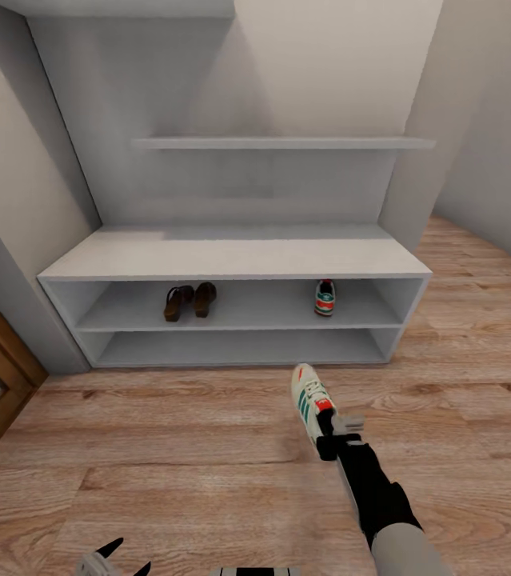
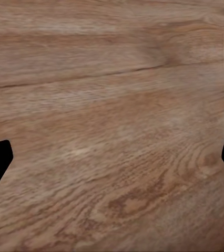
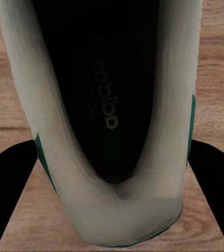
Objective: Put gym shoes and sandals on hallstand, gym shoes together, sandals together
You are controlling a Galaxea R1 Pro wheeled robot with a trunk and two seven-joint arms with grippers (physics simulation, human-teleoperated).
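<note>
Last step in hand: right hand [image 1: 329,430] pinching second gym shoe [image 1: 311,400] above corridor floor [image 1: 167,448]. Next: onto hallstand [image 1: 231,256] shelf beside its mate [image 1: 325,298]. Left hand [image 1: 111,560] spread.

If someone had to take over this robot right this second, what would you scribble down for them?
Right gripper: shut on the second gym shoe at its heel, in front of the hallstand.
Left gripper: open, empty, low over the corridor floor.
Done: both sandals side by side on the upper tier's left; first gym shoe on its right.
Left: set the held shoe beside the first one.
</note>
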